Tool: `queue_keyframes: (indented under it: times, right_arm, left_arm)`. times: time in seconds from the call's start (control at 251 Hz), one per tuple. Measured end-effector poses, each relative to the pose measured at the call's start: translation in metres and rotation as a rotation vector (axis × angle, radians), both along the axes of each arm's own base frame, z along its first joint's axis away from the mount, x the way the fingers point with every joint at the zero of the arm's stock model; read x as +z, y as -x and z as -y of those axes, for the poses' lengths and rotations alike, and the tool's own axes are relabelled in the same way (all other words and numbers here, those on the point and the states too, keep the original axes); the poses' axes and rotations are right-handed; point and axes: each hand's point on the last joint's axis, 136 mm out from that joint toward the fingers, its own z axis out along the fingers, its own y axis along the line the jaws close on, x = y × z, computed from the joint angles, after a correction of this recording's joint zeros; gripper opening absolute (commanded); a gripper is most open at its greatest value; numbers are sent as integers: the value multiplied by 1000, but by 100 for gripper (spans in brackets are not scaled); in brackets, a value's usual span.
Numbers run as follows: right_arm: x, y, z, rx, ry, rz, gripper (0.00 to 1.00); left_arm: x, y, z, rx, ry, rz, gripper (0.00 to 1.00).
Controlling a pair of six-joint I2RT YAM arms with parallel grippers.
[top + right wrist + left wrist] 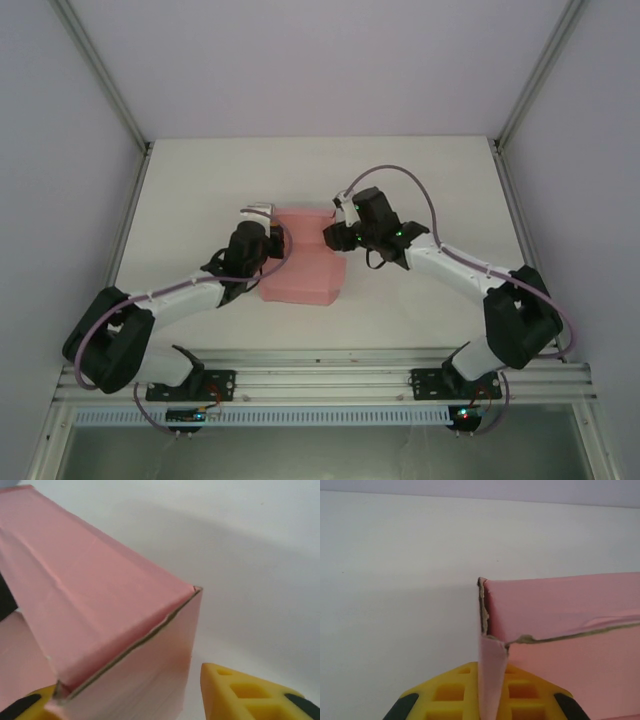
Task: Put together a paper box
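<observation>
Well, the box (300,265) looks light, crease-prone card; my left tool (490,692) pinches its flap (492,670), right tool (130,690) released astride it.

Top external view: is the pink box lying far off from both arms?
No, the paper box lies right between the left gripper and the right gripper, each at one of its sides.

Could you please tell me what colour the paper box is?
The paper box is plain pink; the right wrist view shows it best.
</observation>
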Motion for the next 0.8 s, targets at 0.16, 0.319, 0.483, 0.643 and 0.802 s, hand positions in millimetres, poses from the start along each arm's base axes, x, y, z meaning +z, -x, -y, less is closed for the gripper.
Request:
queue_keyframes:
  times: [0.16, 0.319, 0.483, 0.643, 0.802]
  right_arm:
    - [-9, -18, 10, -177, 115, 64, 0]
    - [-10, -33, 19, -344, 217, 106, 0]
    - [-5, -42, 30, -492, 284, 105, 0]
    - [-6, -42, 38, -587, 335, 83, 0]
    - [-18, -38, 33, -526, 285, 96, 9]
  left_arm:
    - [3, 2, 4, 14, -8, 4, 0]
    - [8, 0, 7, 82, -22, -7, 0]
    - [14, -3, 10, 147, -10, -41, 0]
    - [12, -3, 14, 180, 6, -88, 0]
    - [6, -2, 14, 171, -3, -111, 0]
